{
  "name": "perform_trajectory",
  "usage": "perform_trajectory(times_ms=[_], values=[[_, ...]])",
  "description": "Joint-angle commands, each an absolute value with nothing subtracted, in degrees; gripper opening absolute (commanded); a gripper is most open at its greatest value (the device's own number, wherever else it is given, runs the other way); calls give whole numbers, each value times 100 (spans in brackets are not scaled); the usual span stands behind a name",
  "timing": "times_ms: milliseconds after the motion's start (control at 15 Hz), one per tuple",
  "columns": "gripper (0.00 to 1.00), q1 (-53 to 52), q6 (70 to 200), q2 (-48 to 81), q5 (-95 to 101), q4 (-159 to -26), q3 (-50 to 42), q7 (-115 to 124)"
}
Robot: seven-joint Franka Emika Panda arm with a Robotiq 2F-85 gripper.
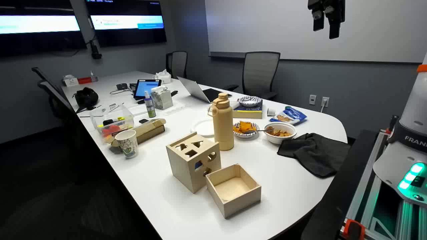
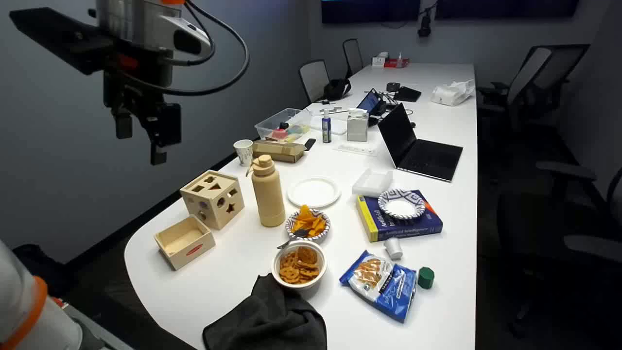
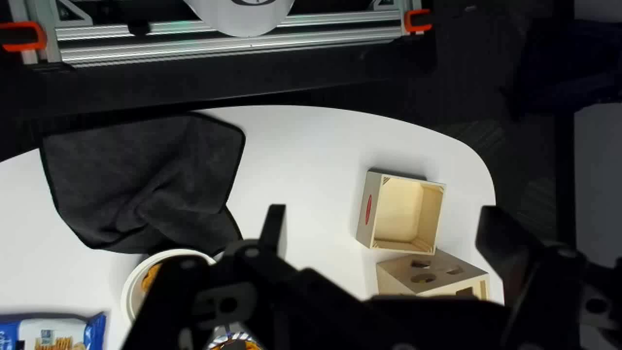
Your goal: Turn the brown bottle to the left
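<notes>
- Brown bottle point(image 1: 224, 126): stood upright on the white surface point(image 1: 283, 186), between the holed wooden cube point(image 1: 186, 165) and the bowl point(image 2: 326, 227) of orange chips point(image 2: 308, 223).
- Tool point(image 3: 385, 228): hung above the surface, well apart from the bottle; wrist view showed its fingers point(image 3: 274, 224) spread wide.
- Open wooden box point(image 1: 245, 201): sat just beside the cube.

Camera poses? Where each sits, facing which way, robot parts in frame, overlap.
Exterior view: high, by the robot's end of the table, facing diagonally along it; gripper, arm base show.
Exterior view: high, by that end, facing lengthwise toward screens; gripper, arm base show.
Wrist view: above the table, looking down; open gripper, arm base show.
Both exterior views share the brown bottle.
</notes>
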State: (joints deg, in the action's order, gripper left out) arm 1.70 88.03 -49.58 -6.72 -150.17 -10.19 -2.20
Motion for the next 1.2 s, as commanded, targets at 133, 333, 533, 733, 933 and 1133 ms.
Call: perform_trajectory(times_ms=[133,333,533,733,933,1133], values=[[100,326,8784,-4932,-742,-15007,-902,-317],[100,326,8784,-4932,-742,-15007,-902,-317],[100,326,8784,-4932,-742,-15007,-902,-317],[100,326,8784,-4932,-742,-15007,-902,-317],[100,311,8816,-4783,-787,-14917,-896,-283],[100,149,9127,-4002,-1098,-14446,-563,89]])
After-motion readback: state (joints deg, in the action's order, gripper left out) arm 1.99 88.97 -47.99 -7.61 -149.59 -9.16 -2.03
